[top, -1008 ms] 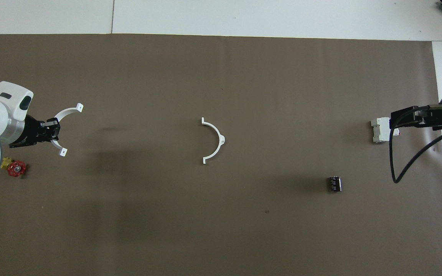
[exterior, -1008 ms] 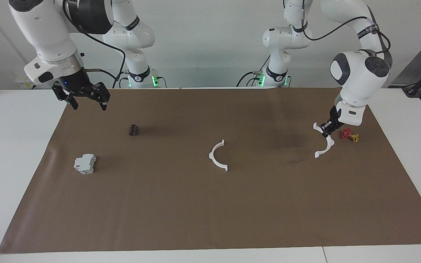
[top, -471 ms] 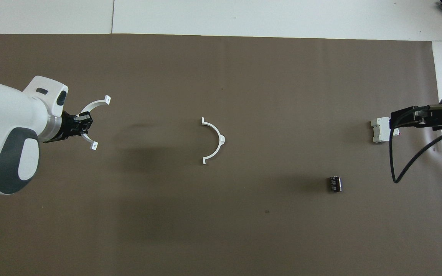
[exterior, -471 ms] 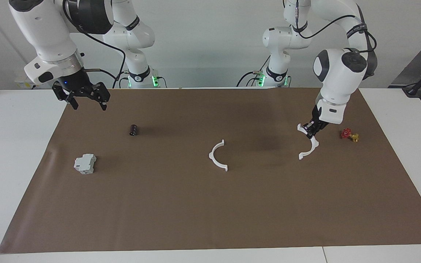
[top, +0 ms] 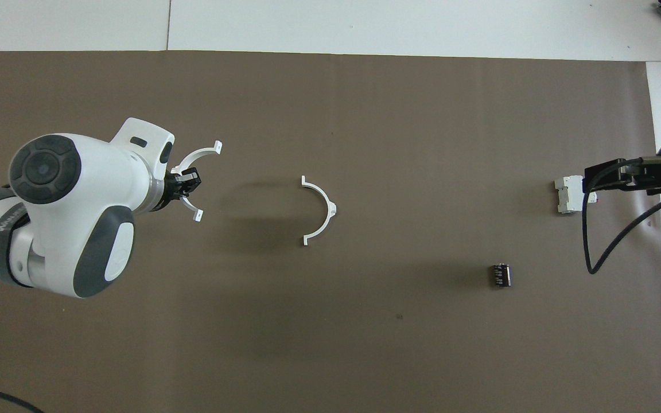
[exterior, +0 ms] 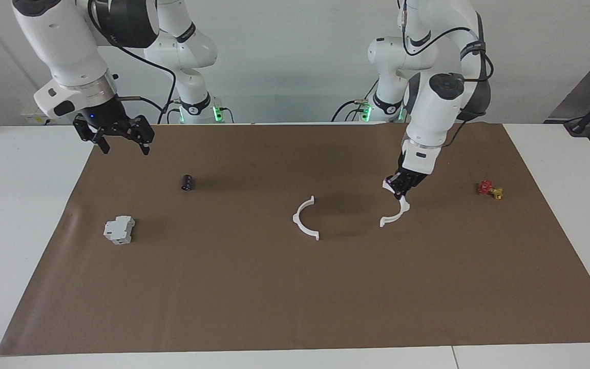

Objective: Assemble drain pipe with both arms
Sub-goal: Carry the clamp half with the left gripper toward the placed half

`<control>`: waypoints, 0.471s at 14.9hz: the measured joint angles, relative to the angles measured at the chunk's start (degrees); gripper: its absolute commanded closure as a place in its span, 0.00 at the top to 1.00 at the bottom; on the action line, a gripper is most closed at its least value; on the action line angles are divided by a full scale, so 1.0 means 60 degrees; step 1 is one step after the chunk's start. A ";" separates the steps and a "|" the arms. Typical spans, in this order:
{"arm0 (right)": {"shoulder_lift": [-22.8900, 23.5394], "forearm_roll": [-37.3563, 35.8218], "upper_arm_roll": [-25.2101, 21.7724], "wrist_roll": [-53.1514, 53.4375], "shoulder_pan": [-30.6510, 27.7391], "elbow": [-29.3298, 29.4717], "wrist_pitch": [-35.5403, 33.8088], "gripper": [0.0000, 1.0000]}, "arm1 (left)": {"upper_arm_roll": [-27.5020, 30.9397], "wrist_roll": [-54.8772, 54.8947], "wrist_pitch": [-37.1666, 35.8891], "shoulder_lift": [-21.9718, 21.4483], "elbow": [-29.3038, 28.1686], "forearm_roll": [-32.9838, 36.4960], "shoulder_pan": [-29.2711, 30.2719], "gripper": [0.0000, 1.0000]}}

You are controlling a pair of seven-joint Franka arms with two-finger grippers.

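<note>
One white half-ring arc (exterior: 305, 219) (top: 320, 211) lies on the brown mat at the table's middle. My left gripper (exterior: 402, 185) (top: 188, 183) is shut on the second white half-ring arc (exterior: 396, 211) (top: 197, 157) and holds it well above the mat, beside the lying arc toward the left arm's end. The two arcs' open sides face each other, with a gap between them. My right gripper (exterior: 121, 138) (top: 594, 182) is open and empty, waiting up in the air over the right arm's end of the mat.
A grey-white boxy block (exterior: 119, 229) (top: 569, 195) and a small black cylinder (exterior: 187, 182) (top: 500, 275) lie toward the right arm's end. A small red and yellow valve (exterior: 489, 189) lies toward the left arm's end. The brown mat (exterior: 295, 297) covers most of the white table.
My left gripper has carried its half-ring arc from beside the red valve toward the table's middle, closer to the lying arc. The right arm has not moved.
</note>
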 measured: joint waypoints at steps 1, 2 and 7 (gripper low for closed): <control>0.0000 0.0000 -0.0002 0.0000 -0.0009 -0.0003 0.0000 1.00 | -0.0069 -0.0396 0.0209 0.0163 -0.0004 0.0000 -0.0163 0.00; 0.0000 0.0000 -0.0007 0.0000 -0.0028 -0.0003 0.0000 1.00 | -0.0115 -0.0774 0.0414 0.0319 -0.0006 0.0000 -0.0330 0.00; 0.0000 0.0003 -0.0023 0.0000 -0.0097 -0.0003 0.0000 1.00 | -0.0171 -0.1724 0.0998 0.0591 -0.0390 0.0000 -0.0650 0.00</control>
